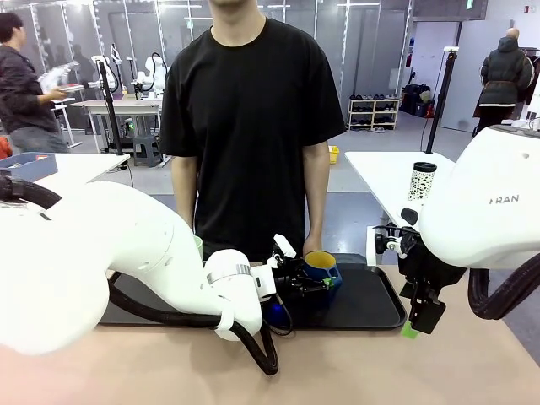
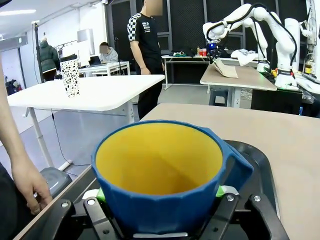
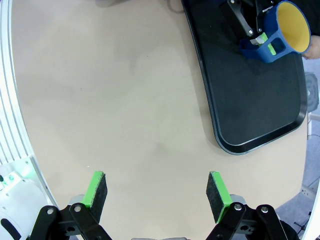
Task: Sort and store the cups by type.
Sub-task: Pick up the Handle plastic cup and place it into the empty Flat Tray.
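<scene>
Item 1, right tool [image 3: 157, 197]: nearest me, pads spread wide over bare tabletop [image 3: 110, 100] by the tray's right end, holding nothing.

Item 2, left tool [image 1: 316, 281]: clamped on the blue mug [image 1: 321, 267], pads pressing the lower wall from both sides, above the black tray [image 1: 371, 304] toward the tabletop's far edge.

Mug attitude: long axis upright, yellow mouth up, handle [image 2: 239, 167] to the right in the left wrist view.

Risk, my judgement: I grip low on a tapering wall, so the mug could tip or slide upward out of the pads. The person's hand [image 2: 30, 185] hangs just beyond the far edge; a swing there could strike it.
</scene>
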Robot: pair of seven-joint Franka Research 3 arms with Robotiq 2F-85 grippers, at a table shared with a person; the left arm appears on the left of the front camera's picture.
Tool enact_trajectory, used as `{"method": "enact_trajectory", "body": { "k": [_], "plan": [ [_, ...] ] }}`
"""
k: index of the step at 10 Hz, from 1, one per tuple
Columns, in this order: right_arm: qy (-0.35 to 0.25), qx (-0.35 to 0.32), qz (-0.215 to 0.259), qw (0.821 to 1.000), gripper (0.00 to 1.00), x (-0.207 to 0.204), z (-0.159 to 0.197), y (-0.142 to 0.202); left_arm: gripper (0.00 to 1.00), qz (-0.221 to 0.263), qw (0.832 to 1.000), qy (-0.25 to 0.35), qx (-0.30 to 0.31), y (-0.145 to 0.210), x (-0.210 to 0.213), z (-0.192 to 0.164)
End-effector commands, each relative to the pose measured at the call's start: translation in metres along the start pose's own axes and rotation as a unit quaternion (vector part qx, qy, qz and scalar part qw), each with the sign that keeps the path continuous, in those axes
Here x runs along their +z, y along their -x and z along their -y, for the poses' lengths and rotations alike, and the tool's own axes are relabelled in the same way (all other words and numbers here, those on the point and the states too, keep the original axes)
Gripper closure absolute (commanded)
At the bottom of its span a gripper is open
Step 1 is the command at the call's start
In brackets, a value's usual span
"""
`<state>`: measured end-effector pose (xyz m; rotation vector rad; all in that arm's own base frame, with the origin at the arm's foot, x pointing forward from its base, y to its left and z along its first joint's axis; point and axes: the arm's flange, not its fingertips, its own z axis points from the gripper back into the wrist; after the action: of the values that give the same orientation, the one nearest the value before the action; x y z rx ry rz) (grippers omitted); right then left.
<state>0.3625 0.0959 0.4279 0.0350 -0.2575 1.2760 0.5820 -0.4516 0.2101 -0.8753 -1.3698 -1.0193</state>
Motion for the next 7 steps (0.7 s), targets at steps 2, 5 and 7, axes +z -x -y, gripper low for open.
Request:
{"method": "enact_trajectory", "body": {
  "k": [2,5,7],
  "plan": [
    [0.007,-0.011,-0.002,1.0,0.0,-0.006,-0.005,0.001,0.02,0.003,1.0,0.001,-0.008,0.013,-0.002,0.008],
    [0.007,-0.011,-0.002,1.0,0.0,-0.006,-0.005,0.001,0.0,0.001,1.0,-0.001,-0.009,0.012,0.003,0.01],
    [0.007,-0.011,-0.002,1.0,0.0,-0.006,-0.005,0.001,0.0,-0.002,1.0,-0.008,-0.014,0.011,0.009,0.012]
  ]
}}
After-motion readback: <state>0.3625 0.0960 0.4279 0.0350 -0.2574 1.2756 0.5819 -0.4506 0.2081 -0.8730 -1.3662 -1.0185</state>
